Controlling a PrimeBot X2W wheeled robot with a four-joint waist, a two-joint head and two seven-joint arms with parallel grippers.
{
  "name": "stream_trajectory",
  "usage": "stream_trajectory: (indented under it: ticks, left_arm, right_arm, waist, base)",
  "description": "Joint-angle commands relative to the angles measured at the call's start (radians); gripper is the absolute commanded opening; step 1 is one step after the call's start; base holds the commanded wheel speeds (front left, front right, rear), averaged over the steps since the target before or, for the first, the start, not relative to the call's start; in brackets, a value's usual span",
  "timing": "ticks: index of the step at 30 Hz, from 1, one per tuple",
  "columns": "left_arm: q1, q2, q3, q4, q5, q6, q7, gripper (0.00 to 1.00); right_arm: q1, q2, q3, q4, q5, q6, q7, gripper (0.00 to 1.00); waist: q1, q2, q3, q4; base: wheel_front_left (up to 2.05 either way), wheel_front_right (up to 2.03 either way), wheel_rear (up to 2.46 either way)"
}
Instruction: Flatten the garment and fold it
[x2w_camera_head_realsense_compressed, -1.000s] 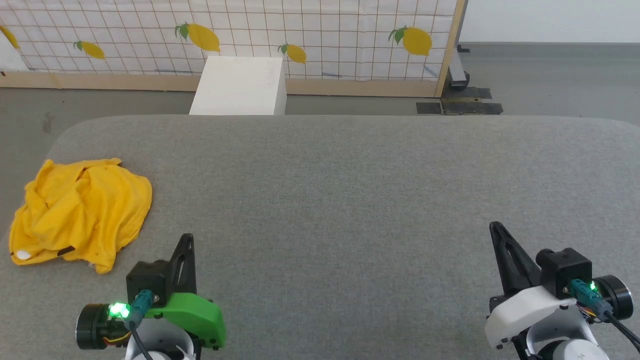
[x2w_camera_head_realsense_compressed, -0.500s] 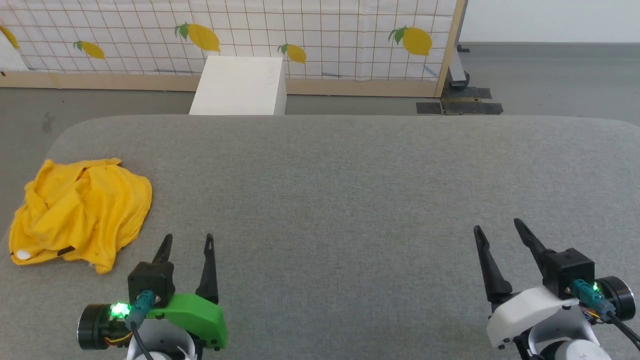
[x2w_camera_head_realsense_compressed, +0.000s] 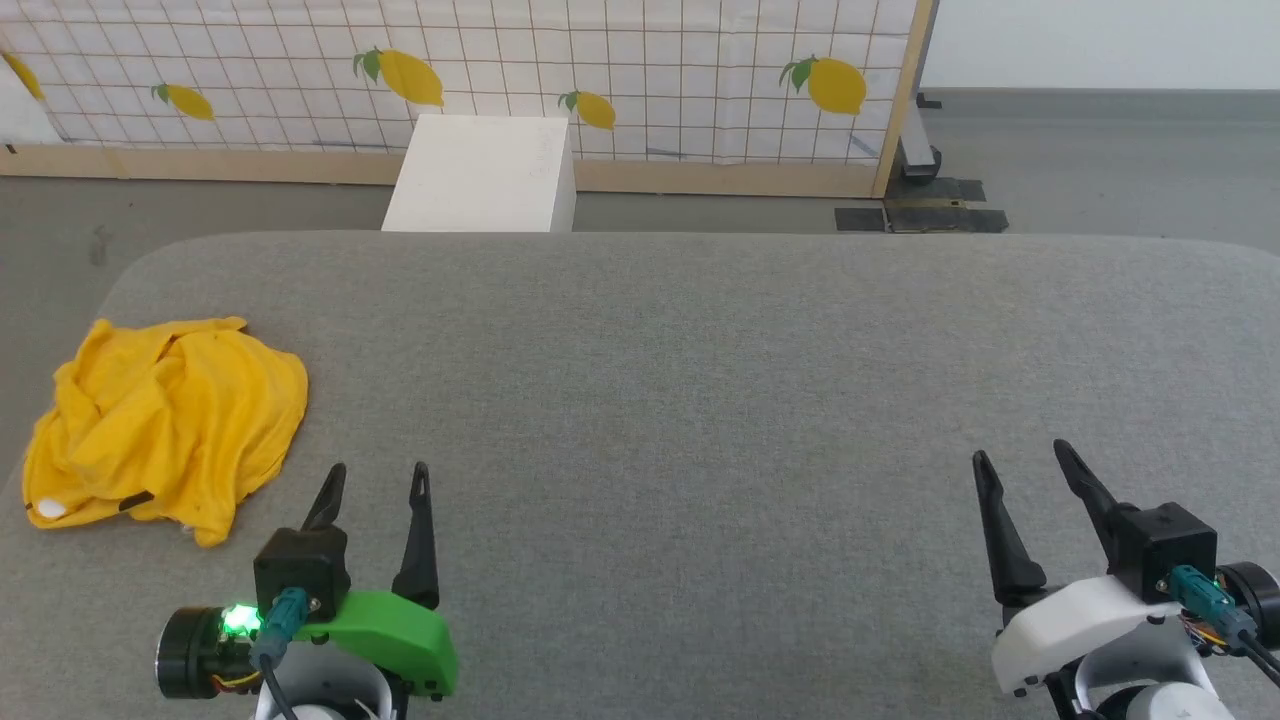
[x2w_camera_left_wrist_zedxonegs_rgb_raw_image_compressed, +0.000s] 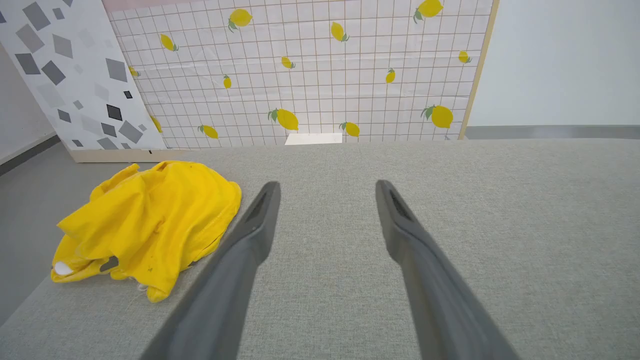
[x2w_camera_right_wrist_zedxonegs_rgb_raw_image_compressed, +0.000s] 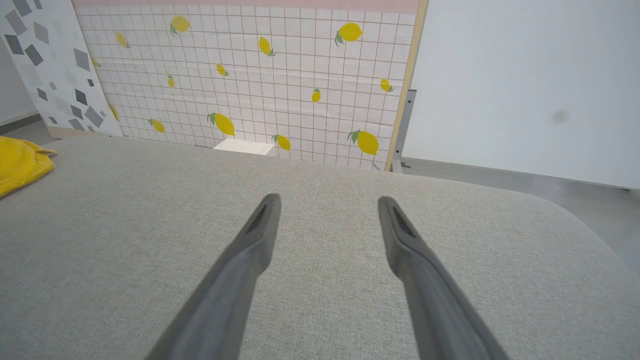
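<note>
In the head view, the yellow shirt (x2w_camera_head_realsense_compressed: 165, 425) lies as a crumpled heap at the left side of the grey table (x2w_camera_head_realsense_compressed: 700, 380), close to its edge. The left gripper (x2w_camera_head_realsense_compressed: 379, 468) waits near the shirt, a little to its right, without touching it. The right gripper (x2w_camera_head_realsense_compressed: 1020, 450) is well apart from it, at the other side. Both have their two fingers spread wide and nothing between them. I judge that they are held like this to be ready for a first grasp, because no flattening is done yet. Behind the table, a white box (x2w_camera_head_realsense_compressed: 480, 175) stands on the floor before the screen (x2w_camera_head_realsense_compressed: 650, 70) with lemons. Its top looks closed, so I cannot tell what is inside.

In the left wrist view, the left gripper (x2w_camera_left_wrist_zedxonegs_rgb_raw_image_compressed: 327, 184) points over bare cloth of the table, and the yellow shirt (x2w_camera_left_wrist_zedxonegs_rgb_raw_image_compressed: 150, 215) sits to the left of the fingers. I think this arm must turn left to reach it.

In the right wrist view, the right gripper (x2w_camera_right_wrist_zedxonegs_rgb_raw_image_compressed: 327, 197) is wide apart and holds nothing. A corner of the yellow shirt (x2w_camera_right_wrist_zedxonegs_rgb_raw_image_compressed: 20, 162) shows at the left border, far from the fingers.
</note>
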Motion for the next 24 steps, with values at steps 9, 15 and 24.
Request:
stream_trajectory:
  ticks: [9, 15, 24]
  left_arm:
    - [0.023, -0.001, -0.001, -0.013, -0.008, 0.01, -0.026, 1.0]
    - [0.029, -0.002, 0.0, -0.019, -0.011, 0.013, -0.038, 1.0]
    - [0.037, -0.002, 0.006, -0.028, -0.016, 0.019, -0.056, 1.0]
  right_arm:
    - [0.01, 0.001, -0.019, 0.011, 0.009, 0.0, -0.028, 1.0]
    - [0.01, 0.001, -0.023, 0.014, 0.01, 0.0, -0.041, 1.0]
    - [0.005, 0.001, -0.018, 0.023, 0.012, -0.001, -0.059, 1.0]
  waist:
    - [0.0, 0.0, -0.005, 0.026]
    - [0.0, 0.0, -0.006, 0.054]
    - [0.0, 0.0, -0.006, 0.107]
  base:
    - [0.0, 0.0, 0.0]
    - [0.0, 0.0, 0.0]
    - [0.0, 0.0, 0.0]
